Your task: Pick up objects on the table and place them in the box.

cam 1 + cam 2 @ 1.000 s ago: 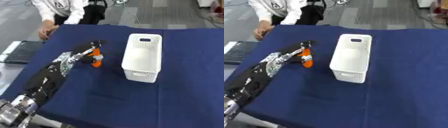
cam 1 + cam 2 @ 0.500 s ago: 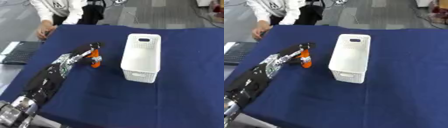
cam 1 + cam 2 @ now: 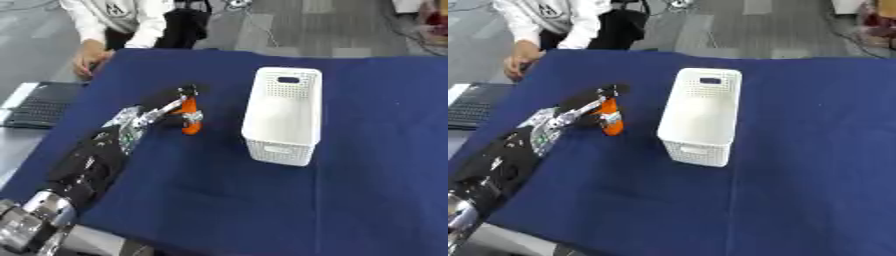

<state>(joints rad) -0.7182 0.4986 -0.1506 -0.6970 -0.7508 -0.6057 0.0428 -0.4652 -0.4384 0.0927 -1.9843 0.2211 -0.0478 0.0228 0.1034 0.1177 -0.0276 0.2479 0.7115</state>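
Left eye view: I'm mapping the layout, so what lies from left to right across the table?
Laptop off the cloth's left edge → left hand, fingers on the orange object → white box → bare blue tablecloth.

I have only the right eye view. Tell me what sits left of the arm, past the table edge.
Observer: The left eye view shows more there: a dark laptop, keyboard up, beside the table, off its left edge.
Operator: Now check the arm low down. Mine cuts it off.
Observer: Its silver joint shows more fully here at the lower left corner. Further up, the left hand is curled round the orange bottle.
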